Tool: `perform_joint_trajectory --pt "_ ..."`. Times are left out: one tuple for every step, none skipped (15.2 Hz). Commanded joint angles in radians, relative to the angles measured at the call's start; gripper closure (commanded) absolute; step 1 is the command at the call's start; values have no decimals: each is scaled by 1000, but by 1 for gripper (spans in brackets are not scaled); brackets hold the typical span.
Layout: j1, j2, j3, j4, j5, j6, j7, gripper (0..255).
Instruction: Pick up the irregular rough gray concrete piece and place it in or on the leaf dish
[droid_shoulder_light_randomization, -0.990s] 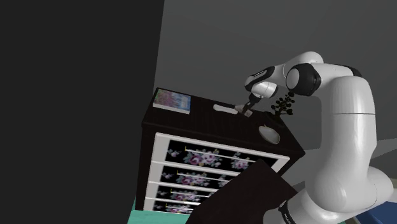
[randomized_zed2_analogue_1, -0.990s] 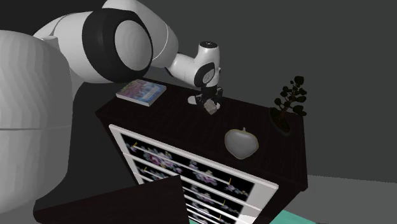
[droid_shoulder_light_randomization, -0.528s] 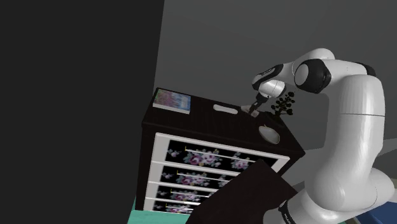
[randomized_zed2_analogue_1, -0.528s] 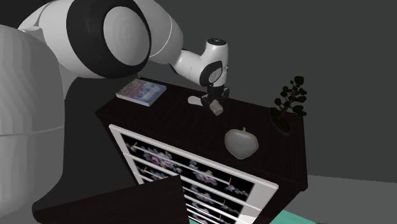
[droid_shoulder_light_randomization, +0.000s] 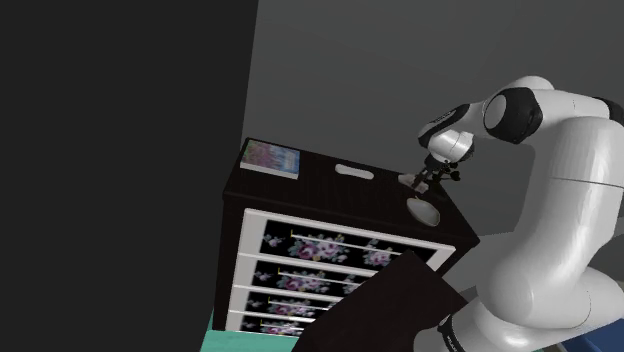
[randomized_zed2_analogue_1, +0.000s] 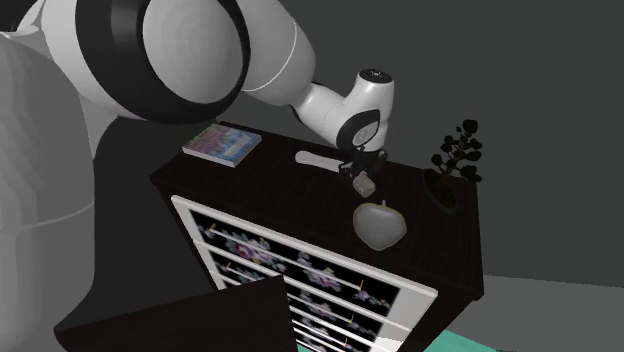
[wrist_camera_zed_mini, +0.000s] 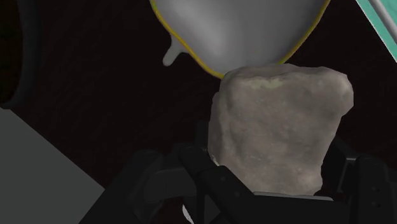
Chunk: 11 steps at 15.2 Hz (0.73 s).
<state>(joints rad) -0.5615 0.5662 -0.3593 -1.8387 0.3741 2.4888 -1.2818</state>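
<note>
A rough grey-brown concrete piece (wrist_camera_zed_mini: 280, 137) is clasped between my black fingers (wrist_camera_zed_mini: 213, 184). My gripper (randomized_zed2_analogue_1: 361, 179) is shut on it and holds it (randomized_zed2_analogue_1: 366, 186) just above the dark dresser top. The leaf dish (randomized_zed2_analogue_1: 380, 225), a grey leaf-shaped bowl with a short stem, lies on the dresser a little nearer the front edge than the piece. In the wrist view the leaf dish (wrist_camera_zed_mini: 235, 28), rimmed in yellow, lies just beyond the held piece. In the shoulder view the gripper (droid_shoulder_light_randomization: 424, 181) hangs slightly behind the leaf dish (droid_shoulder_light_randomization: 423, 211).
A colourful book (randomized_zed2_analogue_1: 221, 143) lies at the dresser's far corner, and a flat white object (randomized_zed2_analogue_1: 318, 160) lies behind the gripper. A small dark potted plant (randomized_zed2_analogue_1: 458, 160) stands at the second exterior view's right end. The dresser front (droid_shoulder_light_randomization: 320, 262) has flowered drawers. A dark panel (droid_shoulder_light_randomization: 385, 310) leans below.
The gripper has carried the concrete piece from the middle of the dresser top toward the leaf dish, to the right in both exterior views. The arm's elbow has swung the same way.
</note>
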Motion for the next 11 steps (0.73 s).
perform_joint_trajectory --pt "-41 -21 -4 -31 9 7 -60 255" --pt "-58 -28 -6 -40 13 7 -83 255" --pt "-76 -34 -9 -48 16 8 -107 255" --pt "-93 -40 -11 -55 20 7 -130 255" --pt "-111 -45 -13 -61 23 6 -154 255" --pt "-134 -50 -16 -66 28 3 -184 255" --pt "-137 -41 -12 -66 34 12 -189 255" --pt "-141 -31 -7 -66 40 21 -194 255" --pt "-144 -22 -2 -66 46 30 -198 255" --pt "-147 -12 2 -65 52 39 -203 255" --pt "-151 -2 7 -64 58 48 -207 255"
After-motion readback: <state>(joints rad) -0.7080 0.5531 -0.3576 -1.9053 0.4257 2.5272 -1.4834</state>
